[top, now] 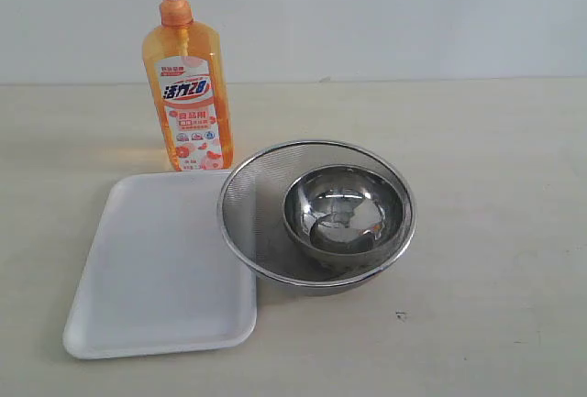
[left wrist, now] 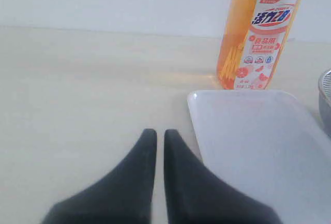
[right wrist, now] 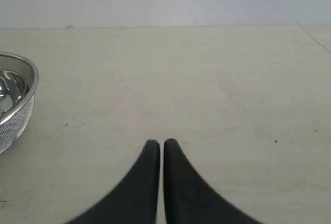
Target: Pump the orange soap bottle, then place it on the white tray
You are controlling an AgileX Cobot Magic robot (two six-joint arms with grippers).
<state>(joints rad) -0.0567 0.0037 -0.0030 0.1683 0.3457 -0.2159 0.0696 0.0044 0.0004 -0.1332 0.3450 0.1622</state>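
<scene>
The orange soap bottle [top: 186, 94] stands upright on the desk [top: 495, 186], just behind the far edge of the white tray [top: 156, 269]. A steel mesh bowl [top: 248, 209] overhangs the tray's right rim, and broad desk stretches beyond it. The left claw [left wrist: 160, 133] and the right claw [right wrist: 159, 142] are each pinched to a thin slit, holding nothing.

Bright, soft even light, faint shadows, glare in the steel bowl [top: 344, 218] — wrist views hazy, foreground blurred
</scene>
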